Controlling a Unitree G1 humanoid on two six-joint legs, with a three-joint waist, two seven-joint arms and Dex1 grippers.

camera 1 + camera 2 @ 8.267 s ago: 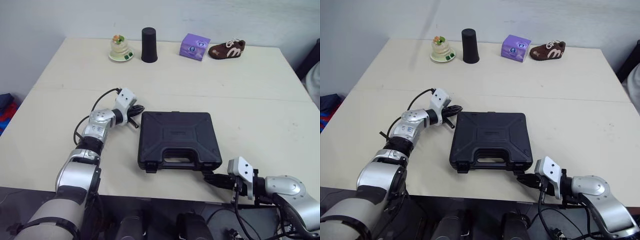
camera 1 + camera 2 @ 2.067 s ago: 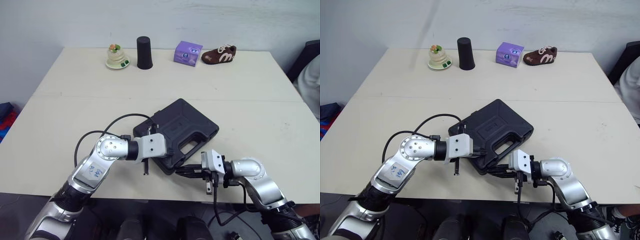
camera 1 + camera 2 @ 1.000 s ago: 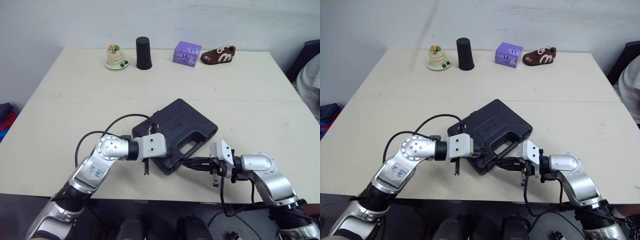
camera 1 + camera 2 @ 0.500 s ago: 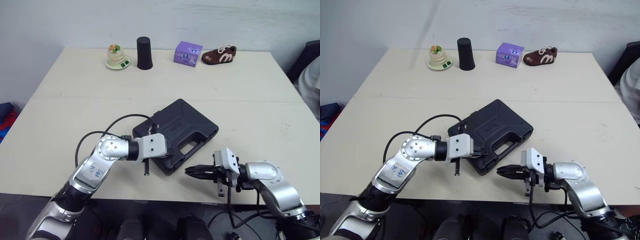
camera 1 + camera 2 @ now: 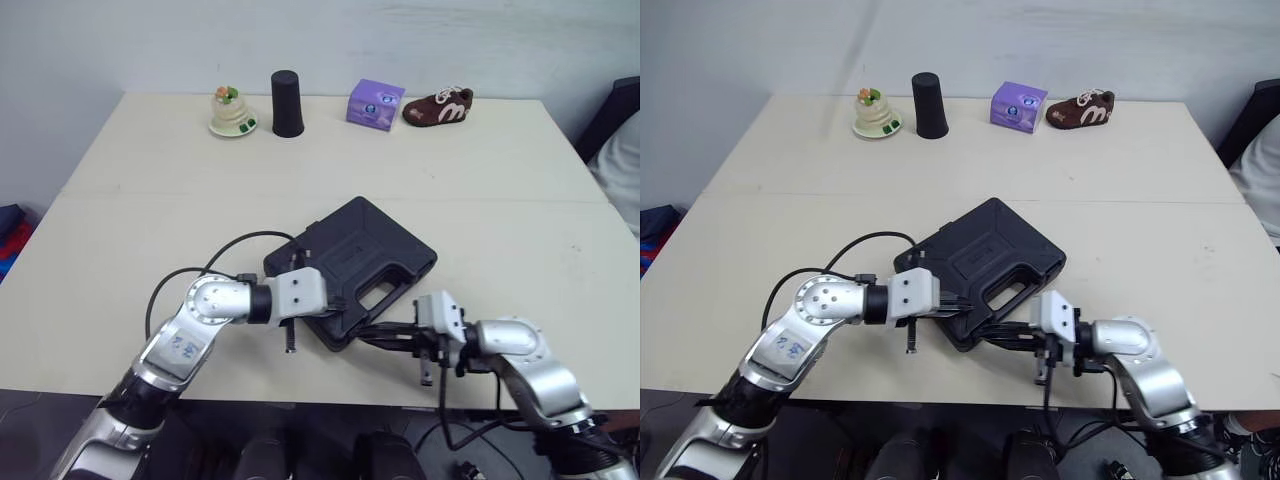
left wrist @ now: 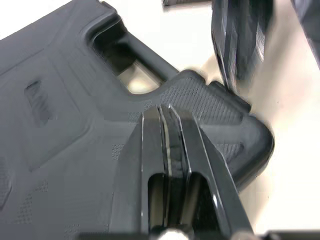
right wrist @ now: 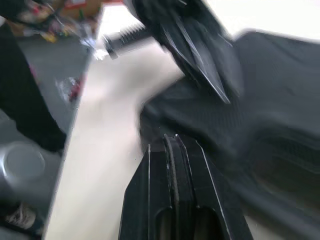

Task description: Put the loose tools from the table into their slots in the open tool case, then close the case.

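Pointing at the shut tool case [image 5: 352, 262], left fingers [image 6: 151, 150] closed, right fingers [image 7: 150, 200] closed.

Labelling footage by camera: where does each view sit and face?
Left and right eye views: head-mounted pair, facing forward and down over the beige table; both arms show, left hand and right hand both at the closed black plastic tool case.
Left wrist view: on the left wrist, looking along its shut fingers at the case's handle corner.
Right wrist view: on the right wrist, looking along its shut fingers at the case.
Shared: both wrist views show the case and the opposite hand.
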